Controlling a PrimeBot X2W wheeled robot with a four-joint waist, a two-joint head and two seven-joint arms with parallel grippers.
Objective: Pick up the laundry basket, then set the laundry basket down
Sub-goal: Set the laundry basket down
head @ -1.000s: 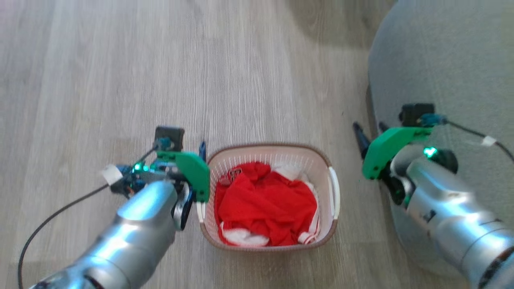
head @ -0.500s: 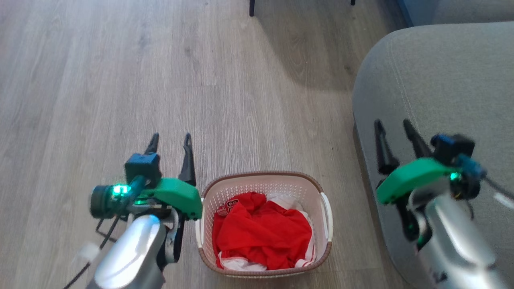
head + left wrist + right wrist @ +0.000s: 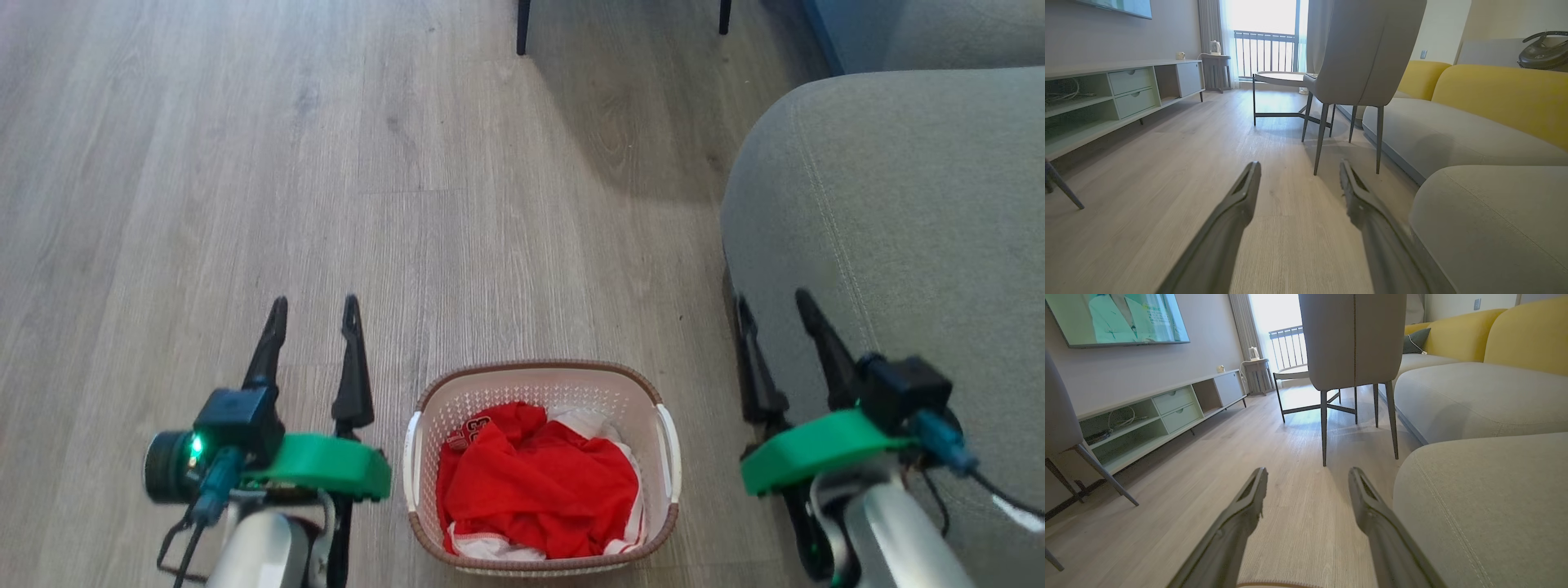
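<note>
Freely standing laundry basket (image 3: 539, 367), left gripper (image 3: 315, 300) spread over floor (image 3: 245, 163), right gripper (image 3: 772, 299) spread at sofa edge (image 3: 743, 212).

I've got the head cam high, pitched steeply down at the wood floor (image 3: 245, 163); laundry basket (image 3: 535, 392) close at 6 o'clock. Both wrist cams sit low, near level, facing down-room: grey chair (image 3: 1363, 53) at 12, sofa (image 3: 1453, 134) at 3. All three share floor, sofa, chair legs.
</note>
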